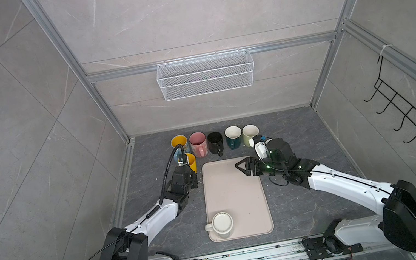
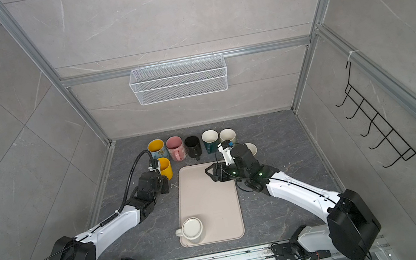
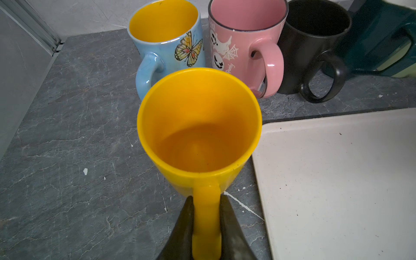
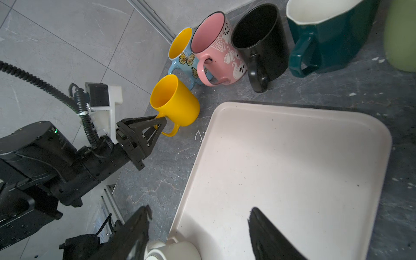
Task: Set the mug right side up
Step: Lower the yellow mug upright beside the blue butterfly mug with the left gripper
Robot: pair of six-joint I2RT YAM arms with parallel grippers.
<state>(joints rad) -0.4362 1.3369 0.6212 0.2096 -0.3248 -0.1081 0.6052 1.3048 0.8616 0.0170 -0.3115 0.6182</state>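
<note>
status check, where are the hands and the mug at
Left hand shut on yellow mug handle, mug upright beside tray. Right hand open over tray, empty. White mug upside down on tray. Blue butterfly mug close behind yellow mug.

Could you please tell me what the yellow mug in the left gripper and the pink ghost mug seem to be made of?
The yellow mug is probably plastic: thin wall, uniform colour, soft sheen. The pink ghost mug is likely glazed ceramic: thick wall, sharp glossy highlights on the handle, dark rim edge.
</note>
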